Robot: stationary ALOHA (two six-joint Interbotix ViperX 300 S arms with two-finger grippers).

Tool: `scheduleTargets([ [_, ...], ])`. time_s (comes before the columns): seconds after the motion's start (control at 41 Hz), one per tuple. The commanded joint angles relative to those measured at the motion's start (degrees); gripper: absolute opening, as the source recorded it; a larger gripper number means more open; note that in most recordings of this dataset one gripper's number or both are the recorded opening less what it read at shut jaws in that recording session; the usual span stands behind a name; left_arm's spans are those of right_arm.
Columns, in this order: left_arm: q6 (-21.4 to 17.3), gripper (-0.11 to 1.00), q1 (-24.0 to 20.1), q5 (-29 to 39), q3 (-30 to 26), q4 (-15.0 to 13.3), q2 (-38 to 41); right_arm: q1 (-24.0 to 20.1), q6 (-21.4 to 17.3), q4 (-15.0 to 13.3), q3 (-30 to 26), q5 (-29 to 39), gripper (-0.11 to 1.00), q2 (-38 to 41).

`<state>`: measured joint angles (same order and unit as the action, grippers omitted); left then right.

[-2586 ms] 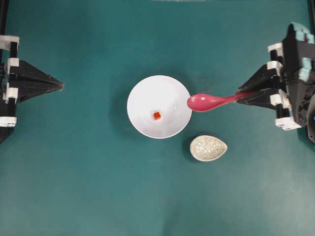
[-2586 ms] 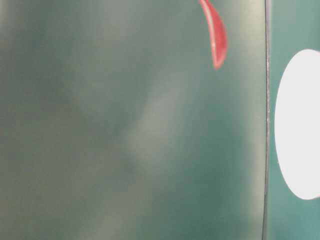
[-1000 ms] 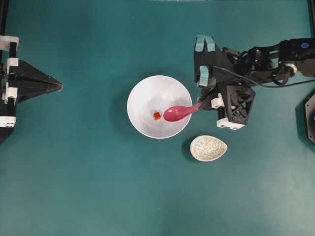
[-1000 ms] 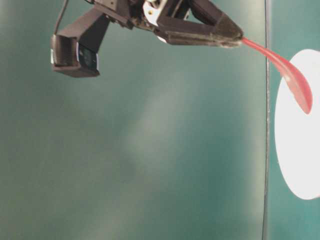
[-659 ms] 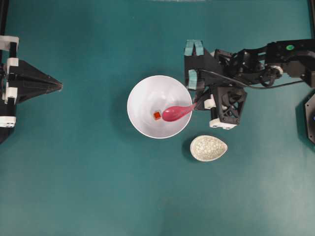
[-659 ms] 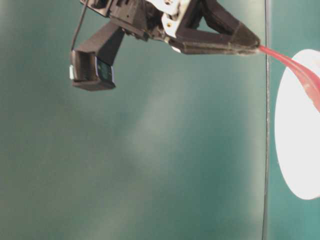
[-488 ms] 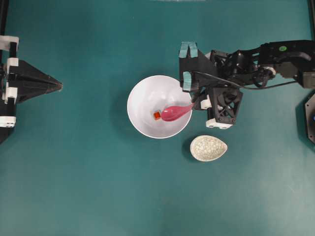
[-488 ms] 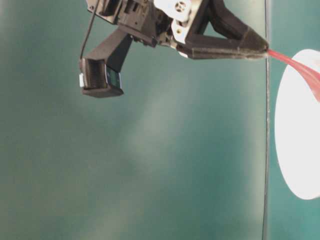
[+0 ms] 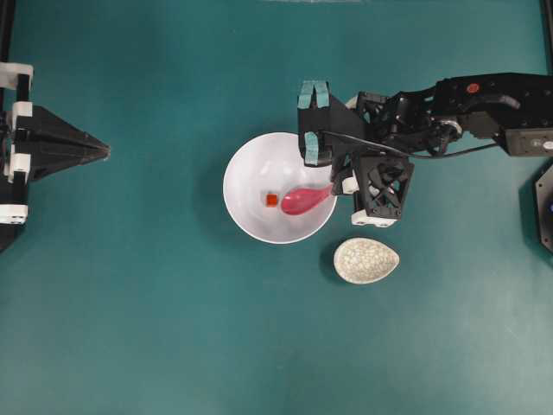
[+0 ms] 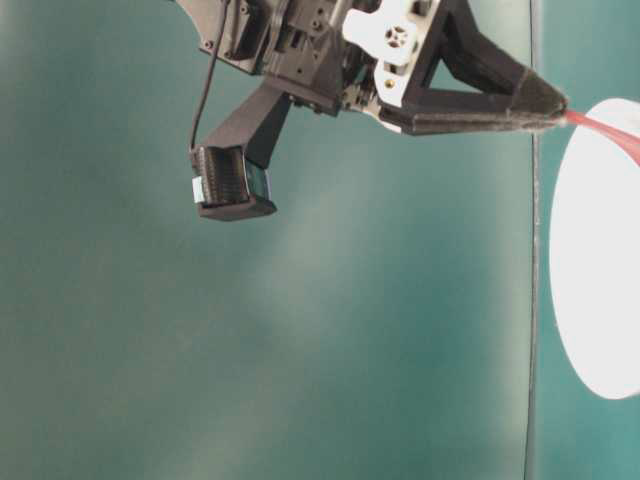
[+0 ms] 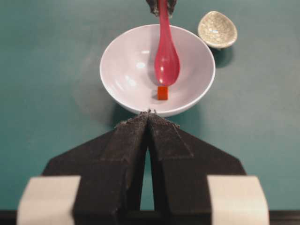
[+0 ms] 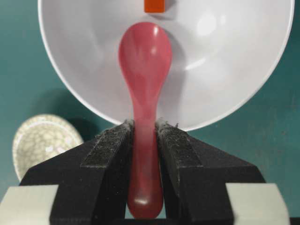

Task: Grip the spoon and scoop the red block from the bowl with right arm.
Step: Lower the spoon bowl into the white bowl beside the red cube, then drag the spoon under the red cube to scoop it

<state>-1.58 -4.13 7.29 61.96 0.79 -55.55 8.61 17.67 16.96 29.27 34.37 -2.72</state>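
Observation:
My right gripper (image 12: 144, 125) is shut on the handle of the pink-red spoon (image 12: 144, 70). The spoon's scoop (image 9: 301, 201) lies inside the white bowl (image 9: 246, 164), with its tip just short of the tiny red block (image 9: 271, 200). In the right wrist view the red block (image 12: 154, 5) sits at the top edge, just beyond the scoop's tip, inside the bowl (image 12: 225, 70). The left wrist view shows the bowl (image 11: 122, 70), the spoon (image 11: 166, 61) and the block (image 11: 162, 93) ahead. My left gripper (image 11: 148, 113) is shut and empty at the far left (image 9: 105, 151).
A small speckled cream oval dish (image 9: 365, 260) stands on the green table just right of and below the bowl, close under my right arm's wrist. It also shows in the right wrist view (image 12: 44, 140) and the left wrist view (image 11: 217, 29).
My right arm has carried the spoon leftward over the bowl's rim and lowered the scoop into the bowl, up to the red block. The block has shifted slightly left. The left arm has not moved.

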Motion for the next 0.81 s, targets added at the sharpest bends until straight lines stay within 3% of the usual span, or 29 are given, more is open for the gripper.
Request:
scheduleTargets([
  [0.0, 0.00, 0.00, -0.09, -0.62, -1.32, -0.09, 0.18, 0.18, 0.09, -0.35, -1.85, -0.09, 0.24, -0.35],
  [0.781, -0.18, 0.00, -0.18, -0.62, -1.32, -0.09, 0.18, 0.26, 0.00, -2.20, -6.42, -4.57, 0.24, 3.87],
])
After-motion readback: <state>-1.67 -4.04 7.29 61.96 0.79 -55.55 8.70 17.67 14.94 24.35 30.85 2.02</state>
